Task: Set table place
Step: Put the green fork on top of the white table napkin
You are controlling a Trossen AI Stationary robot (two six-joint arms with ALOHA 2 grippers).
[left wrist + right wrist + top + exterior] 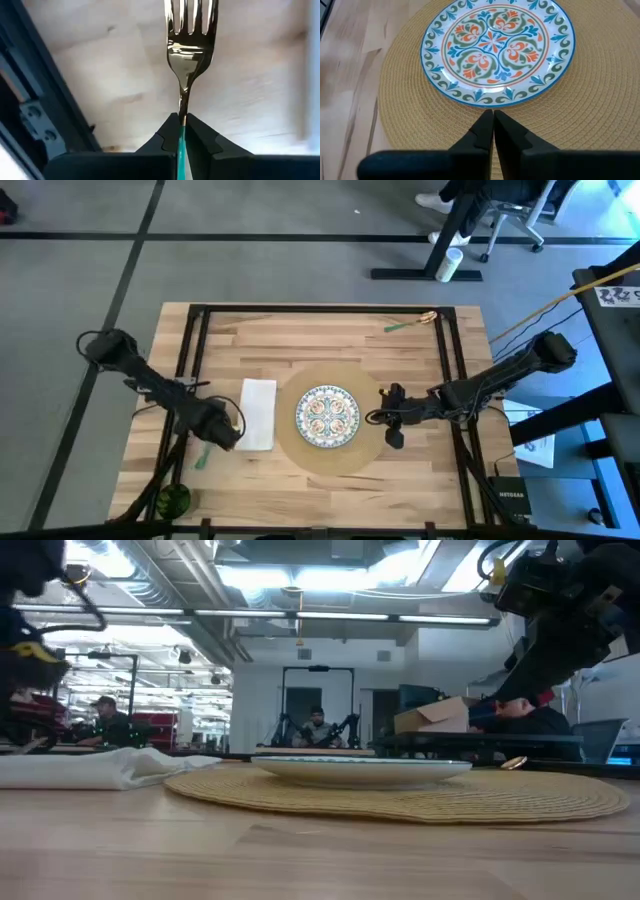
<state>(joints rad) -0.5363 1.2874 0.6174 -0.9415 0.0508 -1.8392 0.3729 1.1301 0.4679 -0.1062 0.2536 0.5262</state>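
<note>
Pale butcher-block wooden tabletop [300, 330] with thin black metal frame, seen from above. At 8 o'clock near the corner: dark green rounded object [172, 500], identity unclear. At 9 o'clock: left tool [228, 432], clenched on the teal handle of a gold-tined metal fork [189, 45]; in the left wrist view, tines pointing away from the fingers [165, 137], handle pinched between them, fork held above bare planks. Just beside, toward centre: white rectangular folded napkin [258, 414], lying flat on the wood, its far long edge close to the mat. At centre: large round tan woven placemat [330, 460], flat on the planks. At the mat's middle: small round plate [327, 417] with white rim and blue, green and orange ornament, resting wholly inside the mat. At 3 o'clock of the plate: right tool [386, 420], over the mat's edge, fingers pressed together on nothing in the right wrist view, tips pointing at the plate rim. At 1 o'clock near the far edge: green-handled gold utensil [410, 322], lying alone, well apart from the mat.
</note>
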